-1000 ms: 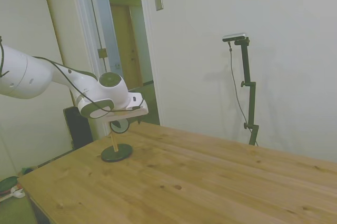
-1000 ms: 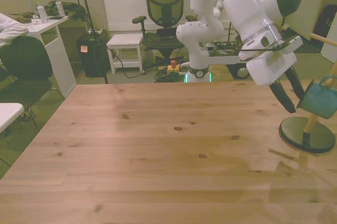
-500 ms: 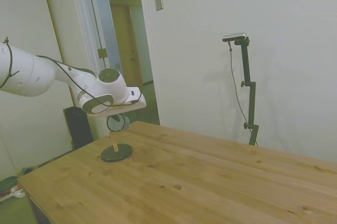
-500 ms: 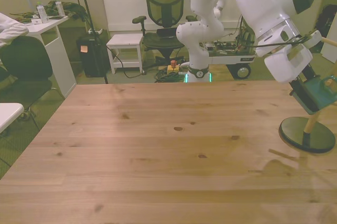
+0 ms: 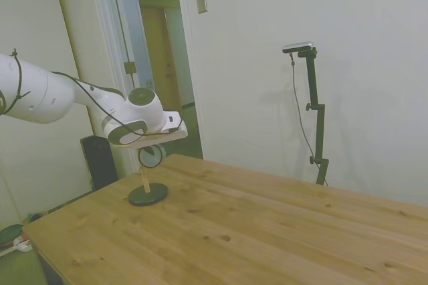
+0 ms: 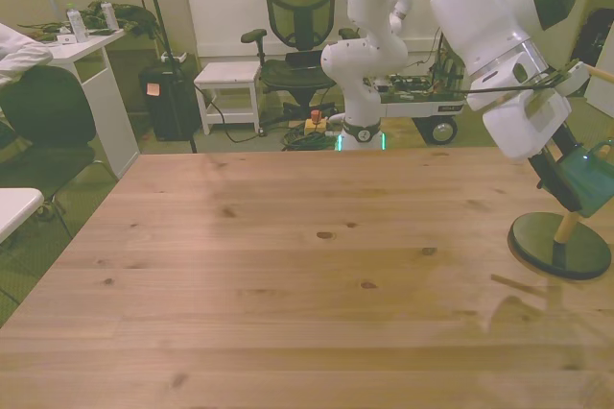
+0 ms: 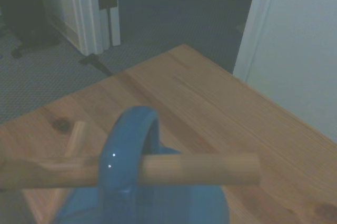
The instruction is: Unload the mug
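The light blue mug (image 6: 588, 180) hangs by its handle on a peg of the wooden stand (image 6: 561, 248) at the table's edge on the front view's right. My gripper (image 6: 568, 181) reaches down at a slant and sits right against the mug's side. From the side, the mug's round rim (image 5: 151, 156) shows just under the white hand, and the gripper (image 5: 153, 153) is mostly hidden there. The wrist view shows the blue handle (image 7: 129, 148) still looped over the wooden peg (image 7: 210, 168).
The stand's dark round base (image 5: 148, 194) rests near the table's corner, with a second peg (image 6: 597, 74) sticking out higher up. Behind the table are an office chair (image 6: 299, 6), a small white stool (image 6: 228, 75) and a desk (image 6: 77, 54).
A second ago the gripper hung open short of the mug. It has since moved in against the mug, and in the last half second it only shifted slightly, the mug shifting with it.
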Motion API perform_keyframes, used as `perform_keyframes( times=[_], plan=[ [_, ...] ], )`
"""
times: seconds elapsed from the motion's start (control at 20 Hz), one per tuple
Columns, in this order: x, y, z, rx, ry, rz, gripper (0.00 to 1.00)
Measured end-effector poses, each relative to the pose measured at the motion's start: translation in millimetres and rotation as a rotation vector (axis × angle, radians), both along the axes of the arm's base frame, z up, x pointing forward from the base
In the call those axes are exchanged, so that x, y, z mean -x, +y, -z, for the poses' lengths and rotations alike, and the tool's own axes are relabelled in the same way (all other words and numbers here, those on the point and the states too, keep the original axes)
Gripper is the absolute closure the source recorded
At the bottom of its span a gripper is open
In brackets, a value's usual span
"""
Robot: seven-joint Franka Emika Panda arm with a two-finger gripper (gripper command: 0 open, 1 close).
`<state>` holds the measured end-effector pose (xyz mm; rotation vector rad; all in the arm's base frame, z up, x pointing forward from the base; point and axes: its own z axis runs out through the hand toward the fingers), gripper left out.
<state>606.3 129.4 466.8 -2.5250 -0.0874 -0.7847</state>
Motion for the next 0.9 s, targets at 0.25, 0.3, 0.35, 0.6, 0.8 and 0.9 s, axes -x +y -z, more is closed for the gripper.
perform_keyframes(
  times=[0.25,0.3,0.35,0.6,0.8,0.9],
  plan=[
    [0.4,1.5,0.1,0.003,0.009,-0.014,1.00],
    [0.3,1.8,-0.2,0.005,0.008,-0.017,1.00],
    [0.3,1.9,-0.6,0.007,0.008,-0.020,1.00],
    [2.4,1.2,-5.5,0.002,0.017,-0.033,1.00],
    [4.4,0.4,-10.4,-0.001,0.017,-0.039,1.00],
    [5.5,0.1,-11.7,-0.003,0.022,-0.045,1.00]
  ],
)
